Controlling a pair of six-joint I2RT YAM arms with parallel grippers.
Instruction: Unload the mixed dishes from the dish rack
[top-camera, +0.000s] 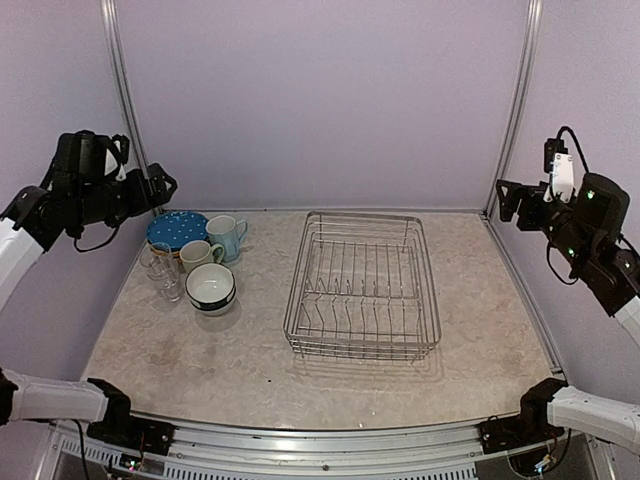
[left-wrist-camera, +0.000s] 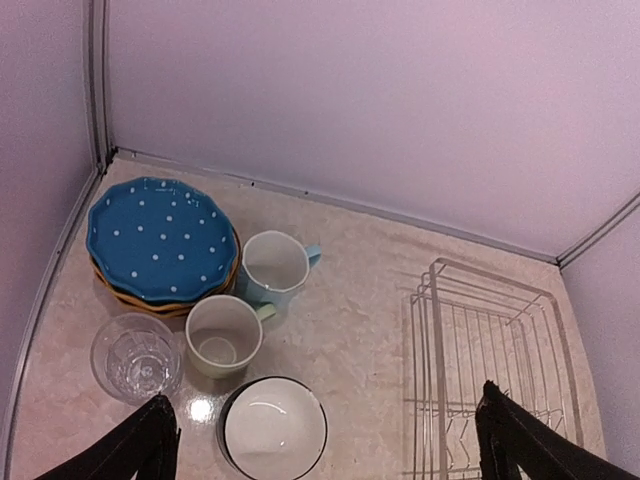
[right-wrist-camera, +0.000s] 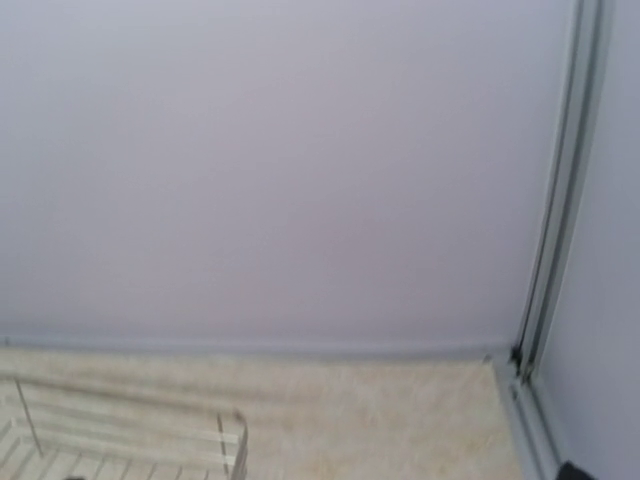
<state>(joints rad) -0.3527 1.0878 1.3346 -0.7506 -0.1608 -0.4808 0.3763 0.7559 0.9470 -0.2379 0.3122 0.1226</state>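
Dishes (top-camera: 211, 290) clustered on table (top-camera: 200, 365), left of dish rack (top-camera: 362, 285).

Open table (top-camera: 200, 370) around the dish rack (top-camera: 362, 285); dishes (top-camera: 200, 256) clustered far-left.

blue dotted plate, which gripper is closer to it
Left. The left gripper hovers just up and left of the blue dotted plate; the right gripper is raised at the far right, beyond the dish rack.
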